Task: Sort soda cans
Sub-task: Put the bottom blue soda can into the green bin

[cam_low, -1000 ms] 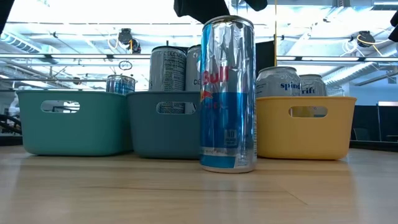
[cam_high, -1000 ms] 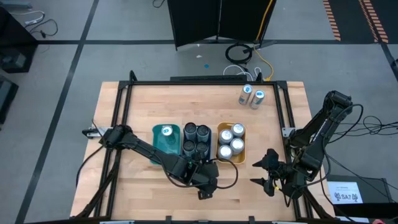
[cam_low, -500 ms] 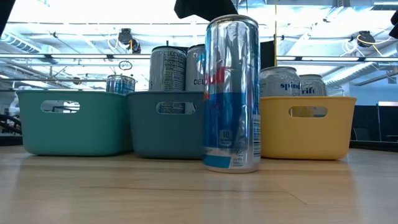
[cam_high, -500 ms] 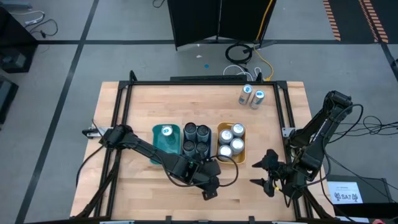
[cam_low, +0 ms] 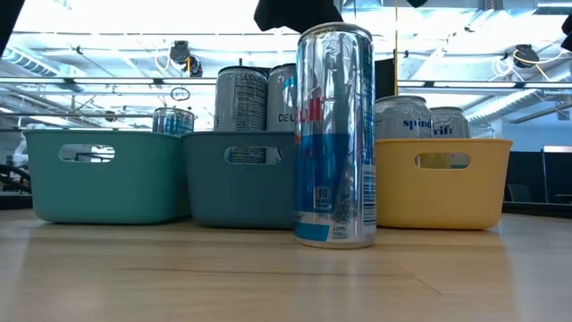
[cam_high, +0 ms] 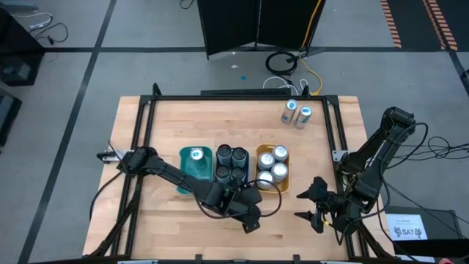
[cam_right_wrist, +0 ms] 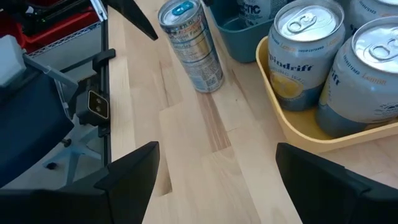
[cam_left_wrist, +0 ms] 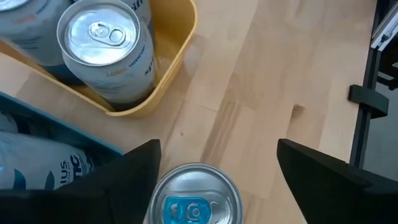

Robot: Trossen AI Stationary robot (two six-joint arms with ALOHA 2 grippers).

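Wooden table (cam_high: 168,125) under high camera, grey floor around.

Left gripper (cam_high: 250,218) over tall blue-silver can (cam_low: 335,134), fingers (cam_left_wrist: 134,171) spread wide either side of can top, not touching. Can stands upright on wood just in front of dark blue bin (cam_low: 239,179) and yellow bin (cam_low: 442,182); teal bin (cam_low: 105,174) beside them.

Right gripper (cam_high: 316,199) parked near table's right edge, fingers apart, empty.

Two more cans (cam_high: 296,113) at far edge, unsorted.

Step, judged: grasp approach on tall can. Next: lower, close, lift, carry to teal bin.
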